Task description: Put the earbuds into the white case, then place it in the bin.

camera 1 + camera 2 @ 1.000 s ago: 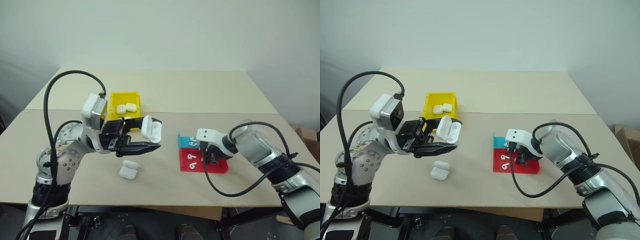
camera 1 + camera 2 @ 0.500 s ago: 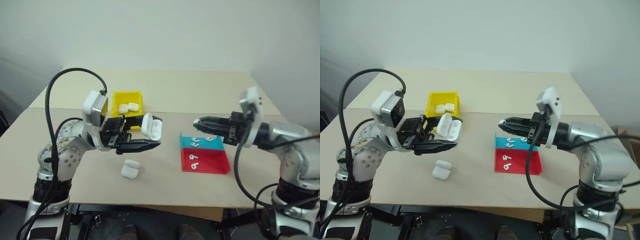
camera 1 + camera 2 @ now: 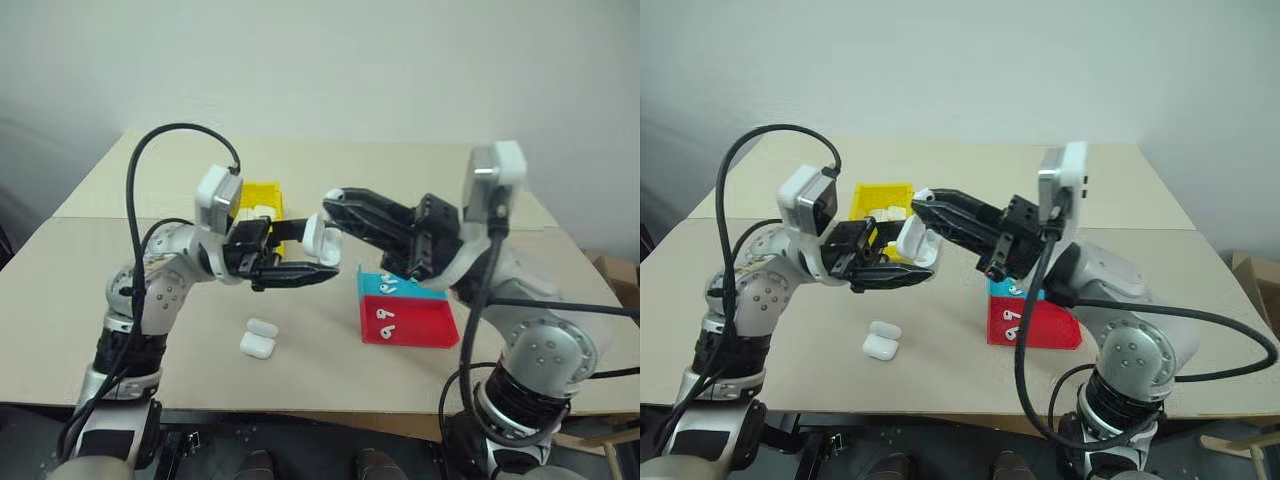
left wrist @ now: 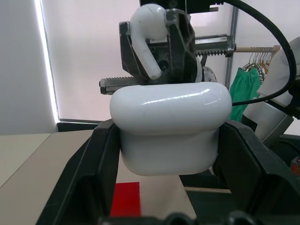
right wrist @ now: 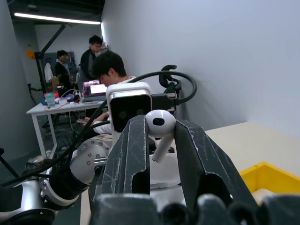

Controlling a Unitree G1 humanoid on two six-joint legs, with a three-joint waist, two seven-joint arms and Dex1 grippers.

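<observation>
Over the beige table [image 3: 330, 180], our right gripper [image 5: 161, 136] has swung from the trays, pinching a glossy white earbud [image 5: 160, 127] above the open white case [image 4: 171, 124] clamped in our left gripper [image 3: 300, 272]; insertion looks imminent.

The two head views look forward and down from above the bench [image 3: 330, 160], taking in both arms, the yellow bin [image 3: 262, 196] and the red tray [image 3: 420, 325] from a moderate distance; they share nearly the whole scene, slightly offset sideways. The left wrist view sits very close behind the left end effector [image 4: 171, 136], facing the right end effector [image 4: 157, 42] across the white case [image 4: 171, 117]. The right wrist view looks back the opposite way along its own fingers [image 5: 133, 150], holding an earbud [image 5: 160, 124] close up, toward people at a desk [image 5: 51, 108].
</observation>
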